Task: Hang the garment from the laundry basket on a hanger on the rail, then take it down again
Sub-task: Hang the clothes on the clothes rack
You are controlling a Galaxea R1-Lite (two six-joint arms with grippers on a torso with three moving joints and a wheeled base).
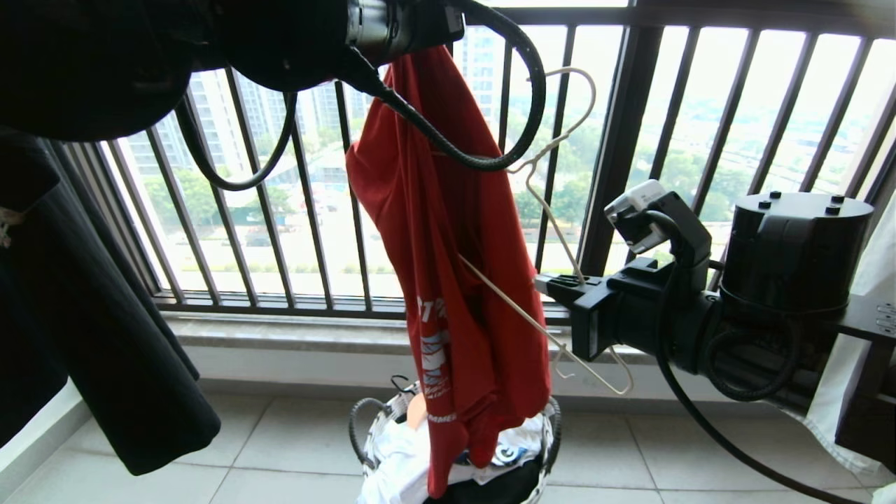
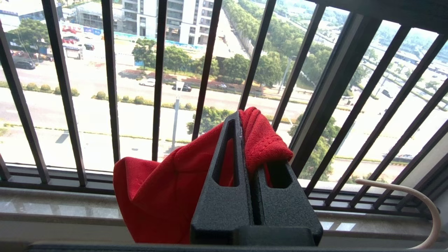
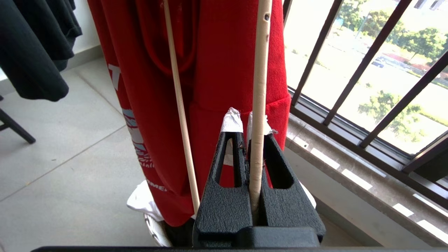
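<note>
The red garment point(image 1: 448, 245) hangs in a long fold from my left gripper point(image 2: 245, 122), which is raised at the top of the head view and shut on a bunched edge of the cloth point(image 2: 157, 196). The garment's lower end dips into the laundry basket point(image 1: 364, 434) on the floor. To its right, my right gripper point(image 1: 553, 287) is shut on one arm of the cream hanger point(image 1: 553, 217), which stands tilted with its hook point(image 1: 581, 91) up. The hanger's other end is inside the garment point(image 3: 217, 52). The rail is out of view.
The dark barred window railing point(image 1: 630, 140) and its stone sill point(image 1: 280, 332) stand close behind the garment. A black shirt point(image 1: 84, 315) hangs at the left. White clothes point(image 1: 399, 462) fill the basket, and a white cloth point(image 1: 861, 364) hangs at the far right.
</note>
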